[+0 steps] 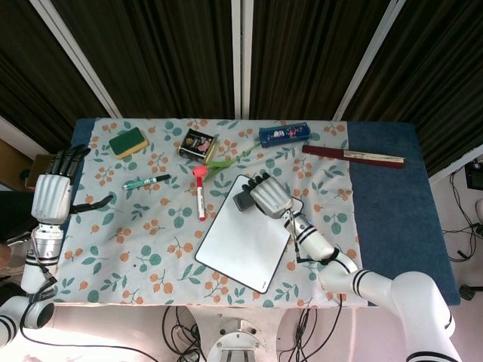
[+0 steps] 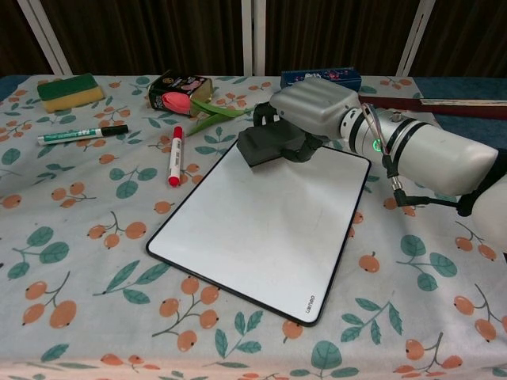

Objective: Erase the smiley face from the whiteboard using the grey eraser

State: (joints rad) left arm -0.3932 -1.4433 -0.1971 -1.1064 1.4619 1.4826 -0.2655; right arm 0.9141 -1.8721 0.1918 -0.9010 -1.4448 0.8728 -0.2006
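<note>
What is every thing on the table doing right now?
whiteboard: flat, wiped blank
grey eraser: held at the board's far corner
right hand: grips the eraser
left hand: fingers spread, holds nothing
red marker: capped, lying flat
green marker: capped, lying flat

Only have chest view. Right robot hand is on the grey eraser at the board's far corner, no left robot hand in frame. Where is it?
Observer: Head view shows the left robot hand beside the left edge of the floral cloth, well away from the whiteboard.
Operator: Holding anything?
Observer: No. Its fingers are apart with nothing in them. The green marker lies on the cloth off to one side, untouched.
Operator: The dark red stick runs out of my frame on the right. Where does it end?
Observer: The dark red stick crosses the cloth's right edge and ends on the bare blue table top.
</note>
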